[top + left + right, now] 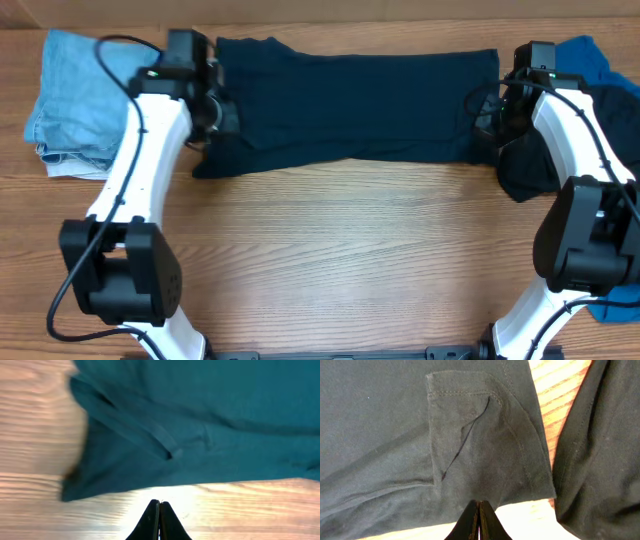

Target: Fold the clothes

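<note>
Overhead: navy shirt (350, 100) lies flat along the far side of the wooden table (350, 260), between both arms, with open wood in front. Left wrist: left claw (159, 521) pressed together, empty, just off the hem. Right wrist: right claw (478, 521) likewise pressed together, at the sleeve edge. Limp, light cloth, likely to sag; best pinched at the corners.

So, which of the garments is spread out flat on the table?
The navy shirt in the middle, laid out long. The pale blue pile at left is folded up, and the dark heap at right is crumpled.
</note>
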Controlling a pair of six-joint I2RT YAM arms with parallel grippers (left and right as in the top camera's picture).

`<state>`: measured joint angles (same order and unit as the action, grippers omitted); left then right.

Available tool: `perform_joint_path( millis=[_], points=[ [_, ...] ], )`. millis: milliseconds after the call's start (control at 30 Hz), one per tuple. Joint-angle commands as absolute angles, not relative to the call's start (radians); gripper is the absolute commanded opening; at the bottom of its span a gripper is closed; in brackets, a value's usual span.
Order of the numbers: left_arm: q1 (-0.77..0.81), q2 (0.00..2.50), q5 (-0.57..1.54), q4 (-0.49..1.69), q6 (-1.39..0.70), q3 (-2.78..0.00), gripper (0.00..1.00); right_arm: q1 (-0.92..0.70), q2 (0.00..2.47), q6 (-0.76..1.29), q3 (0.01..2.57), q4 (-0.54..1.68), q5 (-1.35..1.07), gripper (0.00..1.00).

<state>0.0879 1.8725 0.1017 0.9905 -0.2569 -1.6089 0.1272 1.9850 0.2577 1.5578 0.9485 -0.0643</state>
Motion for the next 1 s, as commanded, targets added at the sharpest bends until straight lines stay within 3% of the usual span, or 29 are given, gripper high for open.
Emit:
perform_joint_path(
  millis=[0, 500, 867, 900, 967],
  points=[
    [0.140, 1.885, 0.124, 0.922, -0.277, -1.512, 0.04, 0.123, 1.965, 0.252, 1.485, 0.876, -0.070, 0.04],
    [0.212, 2.101, 0.015, 0.760, 0.047, -1.466, 0.04, 0.123, 2.006, 0.227, 1.413, 0.752, -0.081, 0.04],
    [0.216, 2.120, -0.116, 0.643, 0.037, -1.526, 0.04, 0.123, 2.006, 0.227, 1.413, 0.752, -0.080, 0.04],
    [0.216, 2.120, -0.116, 0.627, 0.027, -1.536, 0.06, 0.123, 2.006, 0.227, 1.413, 0.752, -0.080, 0.04],
    [0.216, 2.120, -0.112, 0.574, 0.018, -1.544, 0.21, 0.123, 2.006, 0.227, 1.413, 0.753, -0.080, 0.04]
  ],
)
